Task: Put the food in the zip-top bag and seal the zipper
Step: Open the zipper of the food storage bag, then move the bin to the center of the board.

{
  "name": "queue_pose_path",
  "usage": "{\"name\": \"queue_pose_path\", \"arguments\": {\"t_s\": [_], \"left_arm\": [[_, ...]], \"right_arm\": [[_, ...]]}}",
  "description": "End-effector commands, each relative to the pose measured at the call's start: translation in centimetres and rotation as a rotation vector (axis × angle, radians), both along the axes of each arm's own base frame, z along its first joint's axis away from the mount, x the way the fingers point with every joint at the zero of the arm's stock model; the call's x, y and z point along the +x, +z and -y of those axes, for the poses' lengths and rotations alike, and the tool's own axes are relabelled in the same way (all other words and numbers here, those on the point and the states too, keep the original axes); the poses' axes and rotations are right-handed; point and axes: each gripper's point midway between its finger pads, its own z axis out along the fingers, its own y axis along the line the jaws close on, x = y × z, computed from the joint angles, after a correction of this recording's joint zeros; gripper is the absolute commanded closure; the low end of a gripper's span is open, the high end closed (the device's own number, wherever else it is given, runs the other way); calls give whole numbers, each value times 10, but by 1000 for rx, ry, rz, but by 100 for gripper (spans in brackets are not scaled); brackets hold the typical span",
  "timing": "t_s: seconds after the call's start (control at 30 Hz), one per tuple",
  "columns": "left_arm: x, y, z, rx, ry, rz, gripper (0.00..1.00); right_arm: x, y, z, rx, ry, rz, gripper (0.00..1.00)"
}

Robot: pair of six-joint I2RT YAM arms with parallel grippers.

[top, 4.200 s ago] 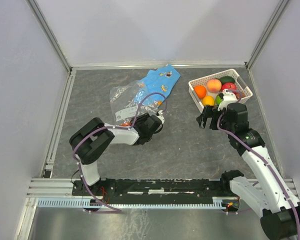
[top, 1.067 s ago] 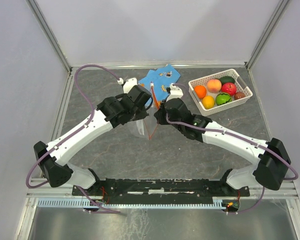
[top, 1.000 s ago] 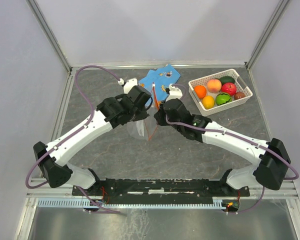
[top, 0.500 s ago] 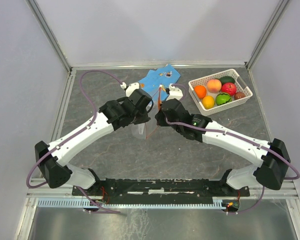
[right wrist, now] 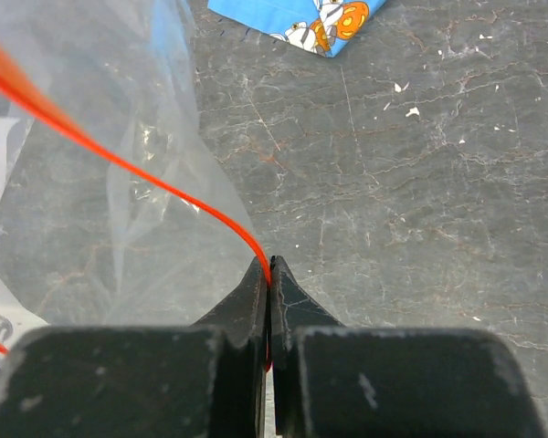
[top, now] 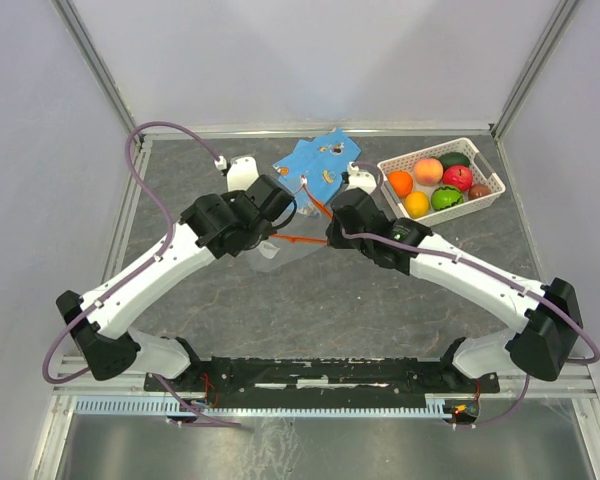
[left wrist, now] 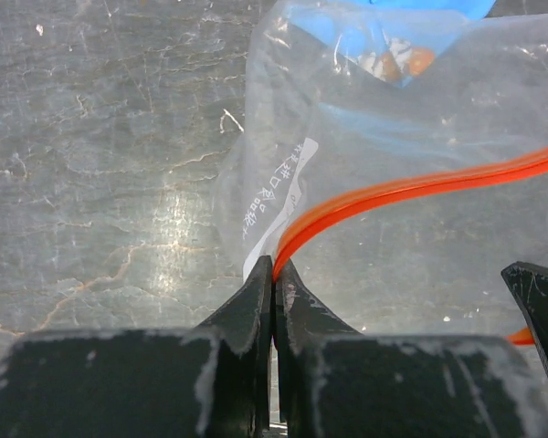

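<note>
The clear zip-top bag (top: 270, 247) hangs between my two grippers above the table's middle. Its orange-red zipper (top: 298, 239) runs stretched between them. My left gripper (left wrist: 273, 266) is shut on one end of the zipper (left wrist: 411, 186), beside the bag's white label (left wrist: 279, 205). My right gripper (right wrist: 268, 267) is shut on the zipper's other end (right wrist: 119, 157), with the clear film (right wrist: 100, 164) hanging to the left. The food (top: 432, 183), several round toy fruits in orange, peach, red, green and dark, lies in a white lattice basket (top: 488, 198) at the back right.
A blue patterned cloth (top: 320, 160) lies flat at the back centre, just beyond the bag, and shows in both wrist views (left wrist: 411, 7) (right wrist: 297, 18). Grey walls with metal rails (top: 120, 240) close the table on three sides.
Both arms have drawn apart, pulling the zipper from a near-vertical line into a stretched horizontal one. The left gripper has closed fully on its end.
</note>
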Motion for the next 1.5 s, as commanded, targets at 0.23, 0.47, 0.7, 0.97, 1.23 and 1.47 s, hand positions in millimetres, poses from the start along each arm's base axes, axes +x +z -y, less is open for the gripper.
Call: {"name": "queue_pose_path", "arguments": {"t_s": [0.23,0.47,0.7,0.97,1.23,1.47], "left_arm": [[-15,-3,-16,17,32,-33,97],[-2,-7,-2,76,-27,-51,97],[14,-2,-3,216,-48,-49,97],[29,2,-7,345,-60,-47,97],[35,2,-2,381,-96,-59,97],[37,-2,-6,409,-100,-67,97]], "right_arm": [[0,20,1,60,173,8,83],[-4,51,3,79,311,79,46],[1,71,42,1,367,108,19],[41,40,106,-200,259,-5,7],[120,-16,172,-278,15,-96,0],[148,-56,193,-305,-16,-180,1]]}}
